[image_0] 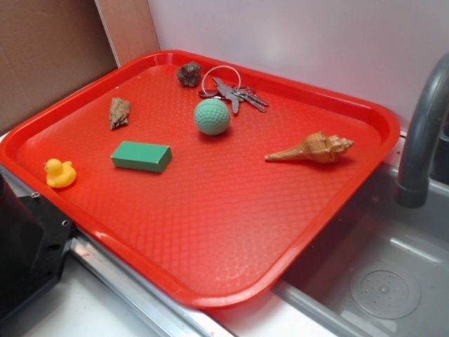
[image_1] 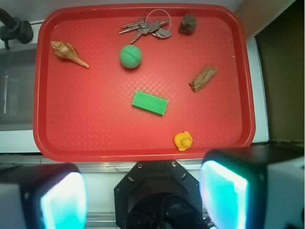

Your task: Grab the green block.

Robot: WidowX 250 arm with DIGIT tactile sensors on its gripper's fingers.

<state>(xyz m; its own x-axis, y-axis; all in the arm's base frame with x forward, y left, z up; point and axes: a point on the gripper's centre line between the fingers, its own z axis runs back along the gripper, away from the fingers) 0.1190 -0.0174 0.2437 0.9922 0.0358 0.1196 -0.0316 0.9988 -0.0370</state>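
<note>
Clearly, the approach has not begun: the gripper (image_1: 143, 200) is held high and back from the tray (image_1: 95, 138), its fingers (image_1: 224, 195) spread wide apart with nothing between them. The block (image_1: 150, 102) is seen ahead of and below the gripper, near the tray's middle, lying flat and turned slightly askew, apart from everything else. A forward reach and a descent are judged to be called for next, with the wrist turned so that the block's narrow width is straddled. Also held in the tray are a ball (image_1: 130, 56) beyond the block, keys (image_1: 145, 28) farther still, a shell (image_1: 69, 52) ahead to the left, a rock (image_1: 188, 23) and bark (image_1: 203, 78) ahead to the right, and a duck (image_1: 183, 140) nearest the gripper.
</note>
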